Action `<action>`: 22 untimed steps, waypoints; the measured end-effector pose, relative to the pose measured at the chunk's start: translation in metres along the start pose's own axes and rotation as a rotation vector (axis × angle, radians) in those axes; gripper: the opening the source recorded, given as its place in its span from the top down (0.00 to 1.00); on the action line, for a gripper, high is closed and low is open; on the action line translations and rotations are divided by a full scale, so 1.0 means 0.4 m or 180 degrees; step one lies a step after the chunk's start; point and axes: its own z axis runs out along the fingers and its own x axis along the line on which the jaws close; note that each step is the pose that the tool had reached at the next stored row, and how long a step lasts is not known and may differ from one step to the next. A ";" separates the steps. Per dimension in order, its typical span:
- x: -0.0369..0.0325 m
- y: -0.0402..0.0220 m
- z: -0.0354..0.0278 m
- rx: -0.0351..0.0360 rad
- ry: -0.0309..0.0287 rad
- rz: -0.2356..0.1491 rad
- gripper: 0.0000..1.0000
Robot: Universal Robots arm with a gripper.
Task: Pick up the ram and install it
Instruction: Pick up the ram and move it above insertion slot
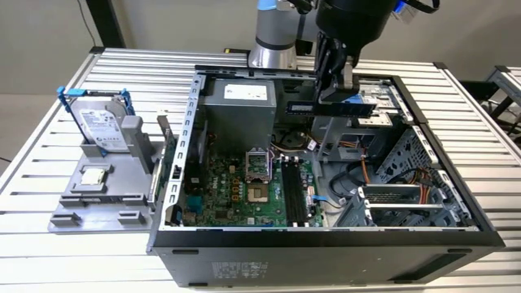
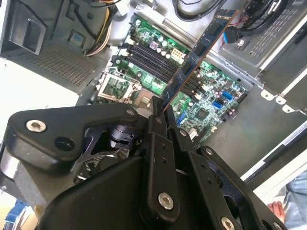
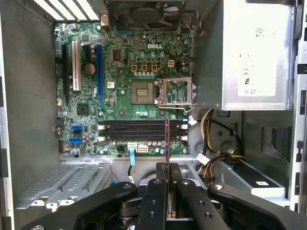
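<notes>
The pincer (image 1: 336, 97) is clamped on the ram (image 1: 362, 110), holding it raised over the open computer case (image 1: 326, 244) that contains the motherboard (image 1: 236, 189) and its dark memory slots (image 1: 294, 195), while the hard drive (image 1: 97, 125) stands in a grey holder (image 1: 89, 210) on the desk (image 1: 41, 165).

Open computer case (image 1: 326, 241) on slatted worktop (image 1: 73, 262). Inside the case: green motherboard (image 1: 236, 195), grey power supply (image 1: 240, 110). Beside the case, at the exterior view's left: grey stand (image 1: 89, 220) bearing hard drive (image 1: 97, 125).
</notes>
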 end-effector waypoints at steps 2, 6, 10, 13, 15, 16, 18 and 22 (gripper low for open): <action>0.000 0.001 0.000 0.0000 0.0000 0.0000 1.00; 0.000 0.002 0.000 0.0000 0.0000 0.0000 1.00; -0.001 0.002 0.000 0.0000 0.0000 0.0000 1.00; -0.002 0.002 0.000 0.0001 -0.0001 0.0069 1.00; -0.002 0.002 0.001 0.0004 -0.0002 0.0186 1.00; -0.002 0.002 0.001 0.0005 -0.0003 0.0244 1.00; -0.002 0.002 0.002 0.0007 -0.0005 0.0357 1.00; -0.002 0.002 0.003 0.0012 -0.0009 0.0577 1.00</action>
